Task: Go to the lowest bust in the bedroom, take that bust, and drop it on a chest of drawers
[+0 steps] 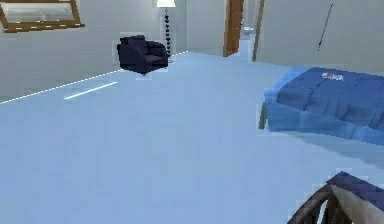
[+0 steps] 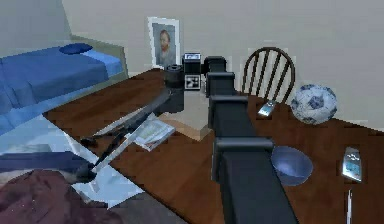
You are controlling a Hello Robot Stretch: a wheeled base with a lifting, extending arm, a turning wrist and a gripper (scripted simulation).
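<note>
Could not tell whether the hand [image 2: 100, 150], low over the brown surface [image 2: 115, 100] beside a booklet [image 2: 152, 133], held anything, nor where the bust stood, so judged it wisest to scan low spots beyond the hand before reaching.

We find no word, number or sign we can read here. On the blue bed [image 1: 300, 105] there's a pale patch [image 1: 333, 77] that may be print, but it's too small for us to make out. At the arm's [image 2: 240, 150] far end the two white squares [image 2: 193, 60] carry black marks, patterns rather than letters. The papers [image 2: 152, 133] on the brown table [image 2: 110, 100] give us nothing legible either.
</note>
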